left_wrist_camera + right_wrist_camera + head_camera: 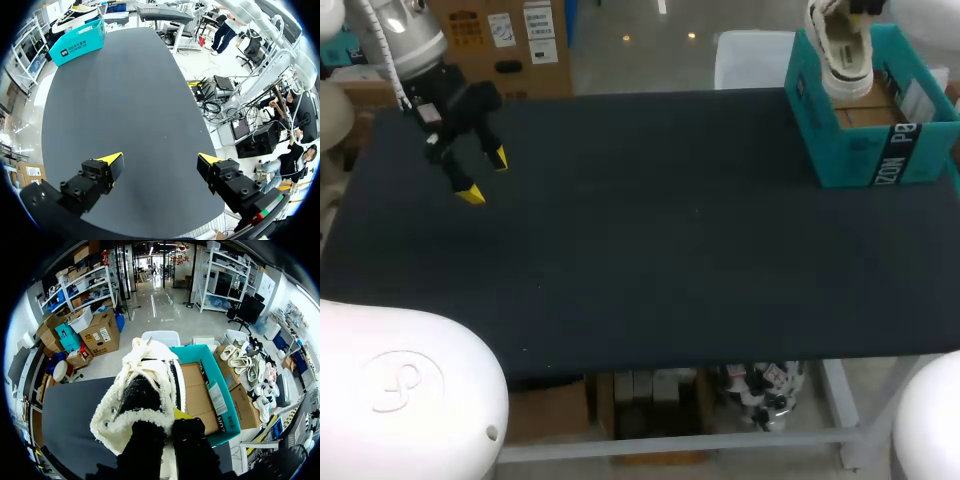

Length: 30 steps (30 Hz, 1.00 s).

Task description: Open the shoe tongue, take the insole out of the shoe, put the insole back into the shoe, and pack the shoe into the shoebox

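A white shoe (845, 45) with a fleece lining hangs toe-down over the open teal shoebox (880, 150) at the table's far right corner. In the right wrist view my right gripper (167, 432) is shut on the shoe (145, 395) at its fleecy collar, with one yellow tip showing against the lining. The shoebox (227, 415) lies just beyond and under the shoe, its cardboard floor bare. My left gripper (485, 177) hovers open over the far left of the table with nothing between its fingers. From the left gripper (160, 162), the shoebox (77, 42) stands far to the right.
The black table top (670, 250) stretches between the two arms with nothing lying on it. My arms' white housings fill the near left and near right corners of the head view.
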Each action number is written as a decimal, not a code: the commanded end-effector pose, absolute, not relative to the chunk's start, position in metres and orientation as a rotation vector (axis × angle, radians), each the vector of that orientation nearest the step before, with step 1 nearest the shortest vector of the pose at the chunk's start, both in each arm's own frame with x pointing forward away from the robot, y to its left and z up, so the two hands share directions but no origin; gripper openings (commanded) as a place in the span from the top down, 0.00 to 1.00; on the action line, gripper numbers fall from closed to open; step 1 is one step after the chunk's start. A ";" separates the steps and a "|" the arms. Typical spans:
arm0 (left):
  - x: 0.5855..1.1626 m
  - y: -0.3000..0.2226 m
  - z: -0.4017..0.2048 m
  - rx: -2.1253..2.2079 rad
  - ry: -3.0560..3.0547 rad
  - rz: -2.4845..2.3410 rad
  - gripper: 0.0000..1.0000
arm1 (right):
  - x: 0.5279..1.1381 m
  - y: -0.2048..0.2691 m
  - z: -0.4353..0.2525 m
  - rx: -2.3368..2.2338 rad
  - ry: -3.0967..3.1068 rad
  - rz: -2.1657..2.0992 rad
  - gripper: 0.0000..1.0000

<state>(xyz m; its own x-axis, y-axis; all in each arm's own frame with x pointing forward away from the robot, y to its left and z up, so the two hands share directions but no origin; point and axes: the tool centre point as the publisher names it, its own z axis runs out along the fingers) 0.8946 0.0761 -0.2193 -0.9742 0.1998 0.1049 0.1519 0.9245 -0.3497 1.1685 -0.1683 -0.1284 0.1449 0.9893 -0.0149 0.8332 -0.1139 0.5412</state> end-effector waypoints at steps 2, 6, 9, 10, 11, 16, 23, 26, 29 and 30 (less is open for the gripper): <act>0.895 0.076 -0.219 -0.271 -2.943 0.517 0.00 | 1.198 -0.189 -0.153 2.073 1.789 0.479 1.00; 0.895 0.076 -0.219 -0.271 -2.943 0.517 0.00 | 1.214 -0.203 -0.177 2.115 1.793 0.445 1.00; 0.895 0.076 -0.219 -0.271 -2.943 0.517 0.00 | 1.224 -0.210 -0.189 2.127 1.804 0.436 1.00; 0.895 0.076 -0.219 -0.271 -2.943 0.517 0.00 | 1.228 -0.213 -0.193 2.136 1.807 0.435 1.00; 0.895 0.076 -0.219 -0.271 -2.943 0.517 0.00 | 1.229 -0.216 -0.198 2.147 1.807 0.435 1.00; 0.895 0.076 -0.219 -0.271 -2.943 0.517 0.00 | 1.241 -0.231 -0.218 2.184 1.813 0.407 1.00; 0.895 0.076 -0.219 -0.271 -2.943 0.517 0.00 | 1.244 -0.248 -0.239 2.226 1.819 0.371 1.00; 0.895 0.076 -0.219 -0.271 -2.943 0.517 0.00 | 1.245 -0.252 -0.252 2.263 1.820 0.346 1.00; 0.895 0.076 -0.219 -0.271 -2.943 0.517 0.00 | 1.246 -0.253 -0.260 2.286 1.812 0.333 0.00; 0.895 0.076 -0.219 -0.271 -2.943 0.517 0.00 | 1.247 -0.254 -0.260 2.295 1.803 0.350 0.00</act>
<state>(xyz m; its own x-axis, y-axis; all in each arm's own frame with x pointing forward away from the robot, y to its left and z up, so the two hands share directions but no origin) 0.8946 0.0760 -0.2193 -0.9742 0.1999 0.1051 0.1520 0.9244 -0.3497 1.2371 -0.2517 -0.2588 0.2243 0.9731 0.0534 0.9148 -0.2291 0.3327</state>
